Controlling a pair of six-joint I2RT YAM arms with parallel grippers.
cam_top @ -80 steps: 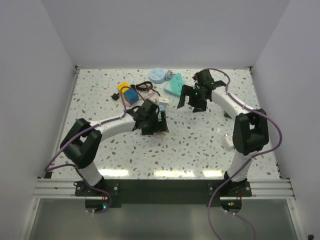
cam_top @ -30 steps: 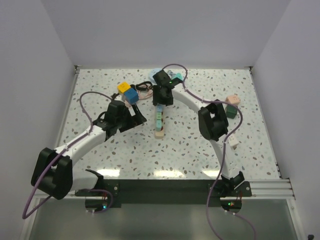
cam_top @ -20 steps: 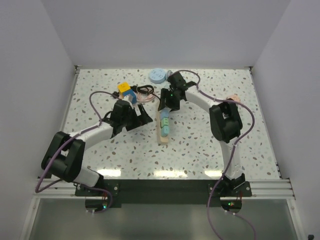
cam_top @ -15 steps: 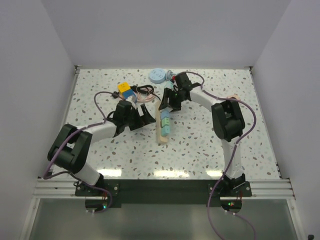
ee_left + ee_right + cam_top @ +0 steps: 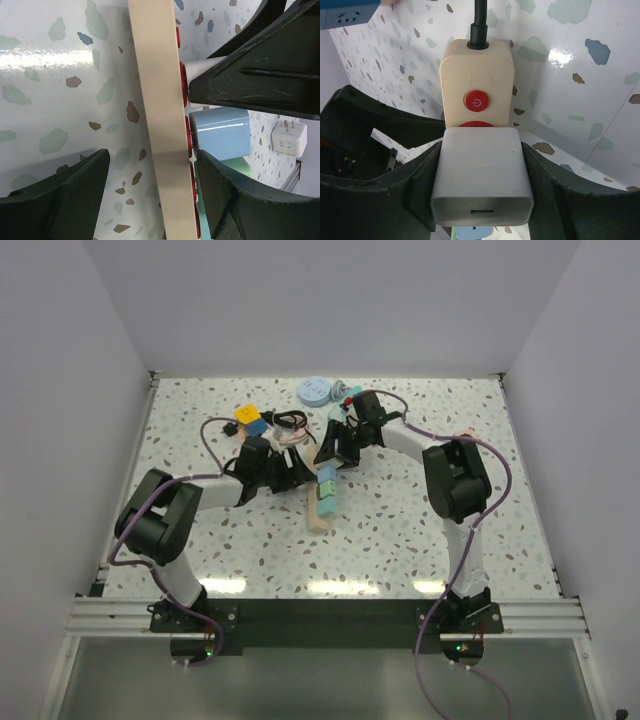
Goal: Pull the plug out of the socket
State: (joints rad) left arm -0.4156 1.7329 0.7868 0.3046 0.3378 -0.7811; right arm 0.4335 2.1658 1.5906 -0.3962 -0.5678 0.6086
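The socket [image 5: 476, 75] is a cream strip with a red power button and a black cord [image 5: 479, 22]. It lies slanted mid-table in the top view [image 5: 317, 516]. A white cube plug [image 5: 481, 172] sits in its first red outlet, and my right gripper [image 5: 482, 175] is shut on it, a finger pressed on each side. A blue plug [image 5: 220, 132] and a green one [image 5: 215, 172] stand further along the strip. My left gripper [image 5: 150, 165] straddles the strip [image 5: 160, 100], open, with a gap at its left finger [image 5: 75, 200].
A loose white adapter [image 5: 289, 137] lies beyond the strip. At the back are a pale blue disc [image 5: 314, 390], a yellow block [image 5: 247, 414], a blue block [image 5: 258, 427] and a coiled black cable [image 5: 290, 420]. Both forearms meet over the strip.
My left gripper has slid slightly left and back until its jaws straddle the strip, and they have narrowed. The strip's near end has swung slightly. My right gripper has closed on the white plug.
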